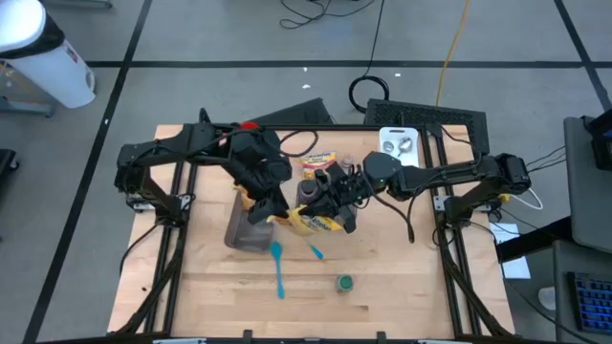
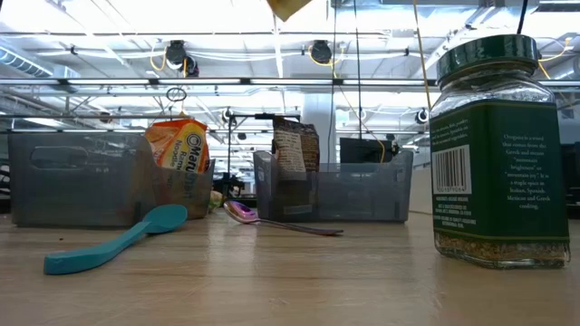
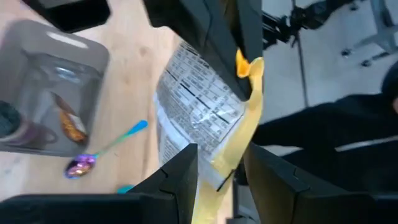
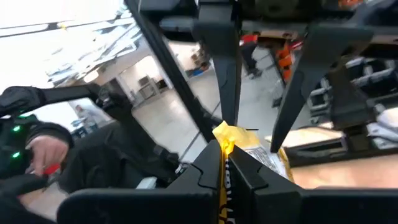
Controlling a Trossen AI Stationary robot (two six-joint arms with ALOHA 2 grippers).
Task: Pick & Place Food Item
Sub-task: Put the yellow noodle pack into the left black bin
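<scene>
Right gripper clamped, left [image 3: 217, 177] still part open, on yellow food packet [image 1: 316, 224] aloft between both bins: risk of tearing if pulled apart once both grip.

Bench [image 1: 402, 287]: pale wood.
Bins: two grey bins [image 2: 72, 181] [image 2: 353, 195].
Spoons: teal spoon [image 2: 113, 240]; purple spoon [image 2: 272, 220].
Jar: green-lidded jar [image 2: 498, 149], upright.
</scene>
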